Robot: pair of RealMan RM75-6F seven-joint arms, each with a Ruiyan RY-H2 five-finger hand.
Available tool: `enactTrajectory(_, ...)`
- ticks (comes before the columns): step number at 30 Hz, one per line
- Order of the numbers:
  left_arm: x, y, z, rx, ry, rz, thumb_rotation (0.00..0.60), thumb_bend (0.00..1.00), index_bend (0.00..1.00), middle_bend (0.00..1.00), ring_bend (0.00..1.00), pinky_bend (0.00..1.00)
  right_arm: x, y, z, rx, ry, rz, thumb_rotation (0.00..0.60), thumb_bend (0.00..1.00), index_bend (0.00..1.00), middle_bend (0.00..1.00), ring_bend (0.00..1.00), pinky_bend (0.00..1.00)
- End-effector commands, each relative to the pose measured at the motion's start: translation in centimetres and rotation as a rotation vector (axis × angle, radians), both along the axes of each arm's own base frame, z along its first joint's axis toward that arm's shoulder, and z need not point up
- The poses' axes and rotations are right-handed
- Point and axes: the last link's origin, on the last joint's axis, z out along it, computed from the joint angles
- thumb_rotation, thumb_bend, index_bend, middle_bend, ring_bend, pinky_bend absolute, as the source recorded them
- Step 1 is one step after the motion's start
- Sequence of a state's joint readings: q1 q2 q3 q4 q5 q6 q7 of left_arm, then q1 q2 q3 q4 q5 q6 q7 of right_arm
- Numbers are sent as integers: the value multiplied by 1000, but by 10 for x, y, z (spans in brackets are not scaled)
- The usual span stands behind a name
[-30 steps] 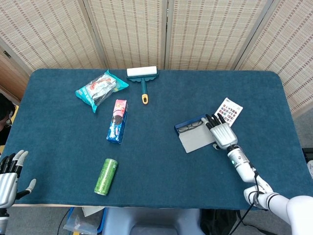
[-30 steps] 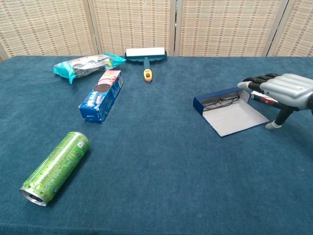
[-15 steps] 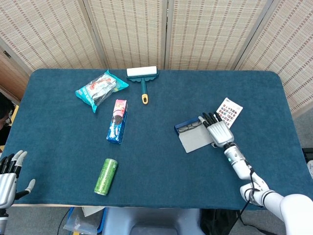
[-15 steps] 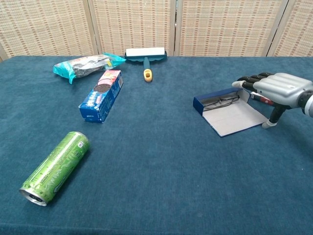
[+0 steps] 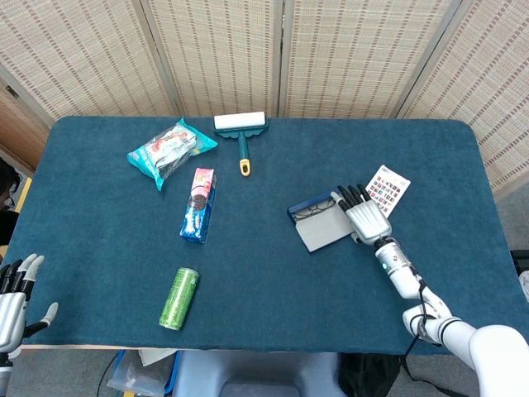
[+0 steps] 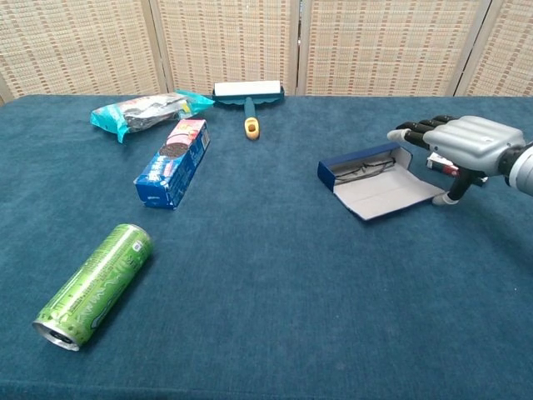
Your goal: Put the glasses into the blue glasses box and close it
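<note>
At the box's right end, the right hand (image 6: 468, 143) rests fingers-spread, holding nothing, seemingly touching the blue glasses box (image 6: 376, 182). Glasses (image 6: 360, 170) already lie inside, flap flat open! Next: flip that flap closed. The left hand (image 5: 12, 299) idles open, far off.

The left robot hand (image 5: 12, 299) sits at the head view's lower left corner, its wrist and arm cut off by the edge; the chest view does not show it at all. The right robot hand (image 6: 463, 145) is at the right end of the blue glasses box (image 6: 360, 173), so whether its fingers touch the box is unclear. Its forearm runs off the chest view's right edge. The printed card (image 5: 388, 188) is too small to read.
</note>
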State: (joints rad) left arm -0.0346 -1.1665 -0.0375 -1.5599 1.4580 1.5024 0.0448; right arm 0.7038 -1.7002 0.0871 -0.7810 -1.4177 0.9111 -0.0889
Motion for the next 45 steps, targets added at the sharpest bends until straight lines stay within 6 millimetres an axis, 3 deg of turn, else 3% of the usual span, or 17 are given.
enactTrajectory(1, 0, 0, 0, 1, 0, 1, 600, 308, 38, 0, 0, 0, 2, -1, 1, -1, 0, 4, 600, 202, 0, 0, 0, 0)
enactTrajectory(17, -4, 2, -2, -7, 3, 16, 600, 307, 38, 0, 0, 0, 28, -7, -13, 13, -69, 70, 600, 255, 11, 8, 0, 0)
enactTrajectory(28, -4, 3, -3, -11, 4, 19, 600, 308, 37, 0, 0, 0, 50, -14, -26, 9, -130, 119, 600, 333, 291, 116, 0, 0)
enactTrajectory(36, -6, 2, -2, -10, 5, 26, 600, 308, 37, 0, 0, 0, 53, -16, -30, 8, -139, 128, 600, 340, 461, 164, 0, 0)
enactTrajectory(45, -6, 3, -4, -14, 3, 24, 600, 307, 37, 0, 0, 0, 49, -16, -32, 11, -128, 115, 600, 341, 517, 186, 0, 0)
